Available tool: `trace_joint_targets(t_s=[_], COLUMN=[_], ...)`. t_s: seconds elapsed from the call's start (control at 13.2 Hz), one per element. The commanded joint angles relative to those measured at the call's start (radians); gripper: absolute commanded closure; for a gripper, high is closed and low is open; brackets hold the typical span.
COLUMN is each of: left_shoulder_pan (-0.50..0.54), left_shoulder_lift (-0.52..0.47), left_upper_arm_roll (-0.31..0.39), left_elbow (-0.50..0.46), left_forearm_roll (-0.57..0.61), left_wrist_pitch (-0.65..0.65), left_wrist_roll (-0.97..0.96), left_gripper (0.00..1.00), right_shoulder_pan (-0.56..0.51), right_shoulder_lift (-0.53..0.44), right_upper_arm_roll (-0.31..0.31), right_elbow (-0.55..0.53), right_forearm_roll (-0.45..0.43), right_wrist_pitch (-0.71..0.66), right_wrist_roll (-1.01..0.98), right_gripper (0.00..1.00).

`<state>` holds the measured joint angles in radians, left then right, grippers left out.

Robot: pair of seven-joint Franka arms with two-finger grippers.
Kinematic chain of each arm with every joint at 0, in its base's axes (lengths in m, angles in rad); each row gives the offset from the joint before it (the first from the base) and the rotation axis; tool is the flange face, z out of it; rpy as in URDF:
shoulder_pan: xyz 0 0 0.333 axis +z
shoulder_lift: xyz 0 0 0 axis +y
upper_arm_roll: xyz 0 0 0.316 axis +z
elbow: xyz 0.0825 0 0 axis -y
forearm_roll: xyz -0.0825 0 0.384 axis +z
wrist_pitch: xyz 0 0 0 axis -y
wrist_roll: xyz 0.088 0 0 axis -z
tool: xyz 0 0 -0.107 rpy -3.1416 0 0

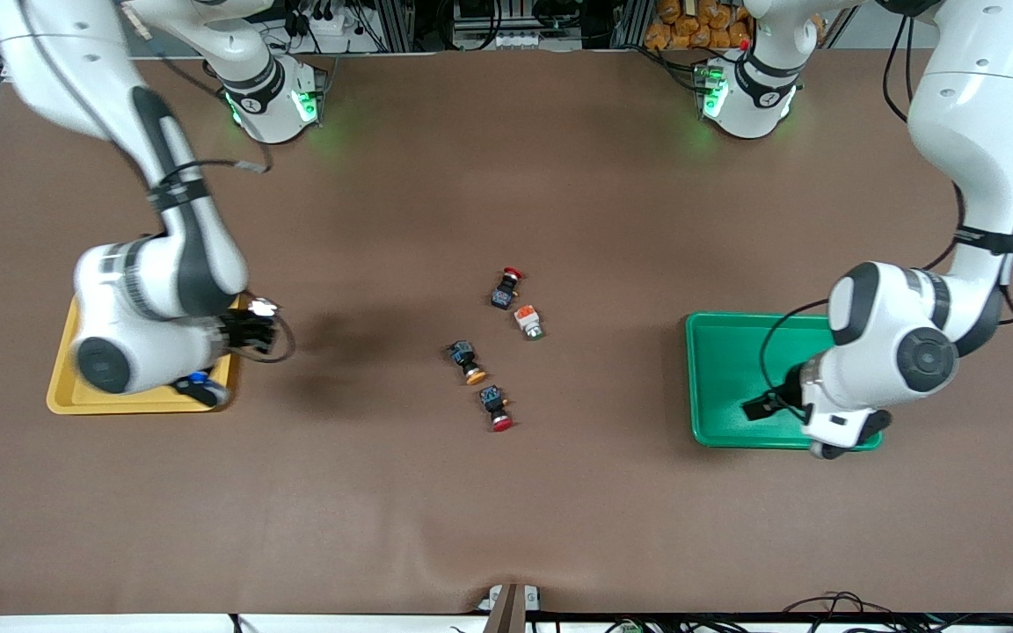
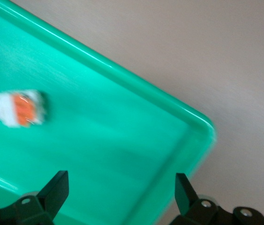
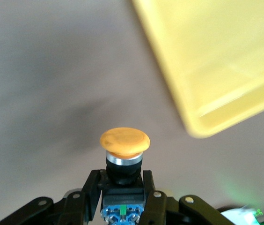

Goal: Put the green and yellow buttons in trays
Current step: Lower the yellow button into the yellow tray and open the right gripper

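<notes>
My right gripper (image 1: pixel 201 388) (image 3: pixel 122 182) is shut on a black-and-blue button with a yellow-orange cap (image 3: pixel 124 141), held up at the far right corner of the yellow tray (image 1: pixel 67 391) (image 3: pixel 225 61). My left gripper (image 1: pixel 823 449) (image 2: pixel 121 183) is open and empty over a near corner of the green tray (image 1: pixel 726 378) (image 2: pixel 122 131). A white-and-orange button (image 2: pixel 17 108) lies in the green tray; the arm hides it in the front view. On the table's middle lie another white-and-orange button (image 1: pixel 528 323) and another yellow-capped button (image 1: pixel 467 360).
Two black switches with red caps lie among the buttons: one (image 1: pixel 505 289) farther from the front camera, one (image 1: pixel 496 410) nearer. The brown table cover lies smooth at its near edge (image 1: pixel 471 563). Both arm bases stand along the table's top edge.
</notes>
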<state>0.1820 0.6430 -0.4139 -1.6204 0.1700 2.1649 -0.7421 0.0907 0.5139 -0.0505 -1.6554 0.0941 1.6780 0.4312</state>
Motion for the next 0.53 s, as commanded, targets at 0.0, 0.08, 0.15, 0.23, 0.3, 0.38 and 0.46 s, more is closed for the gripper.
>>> trace_joint_targets(t_s=[0.0,0.08,0.15,0.23,0.3,0.38,0.46], left_shoulder_pan=[-0.114,-0.168,-0.223,-0.27,-0.31,-0.359,-0.412], left_shoulder_lift=[-0.002,0.019,0.041,0.064,0.088,0.107,0.112], left_upper_arm_roll=[-0.005,-0.005,0.003,0.015,0.03,0.052,0.087], left_elbow=[0.039,0.059,0.079,0.097,0.12,0.138,0.145], left_forearm_roll=[0.019,0.022,0.019,0.02,0.02,0.023,0.023], left_wrist_pitch=[-0.004,-0.004,0.0,0.006,0.009,0.01,0.01], left_wrist_roll=[-0.133,-0.181,-0.225,-0.258,-0.267,-0.269,-0.273], left_gripper=[0.0,0.0,0.0,0.0,0.0,0.0,0.0], right_shoulder_pan=[-0.139,-0.167,-0.19,-0.216,-0.257,-0.291,-0.321], right_shoulder_lift=[0.0,0.005,0.011,0.034,0.047,0.064,0.08], right_upper_arm_roll=[0.021,0.021,0.021,0.021,0.021,0.021,0.021], right_elbow=[-0.024,-0.024,-0.024,-0.023,-0.024,-0.02,-0.018], right_forearm_roll=[-0.06,-0.077,-0.103,-0.155,-0.195,-0.203,-0.205], right_wrist_pitch=[0.035,0.04,0.051,0.095,0.144,0.172,0.202], right_wrist_roll=[-0.242,-0.296,-0.33,-0.376,-0.45,-0.53,-0.587], right_gripper=[1.0,1.0,1.0,1.0,1.0,1.0,1.0])
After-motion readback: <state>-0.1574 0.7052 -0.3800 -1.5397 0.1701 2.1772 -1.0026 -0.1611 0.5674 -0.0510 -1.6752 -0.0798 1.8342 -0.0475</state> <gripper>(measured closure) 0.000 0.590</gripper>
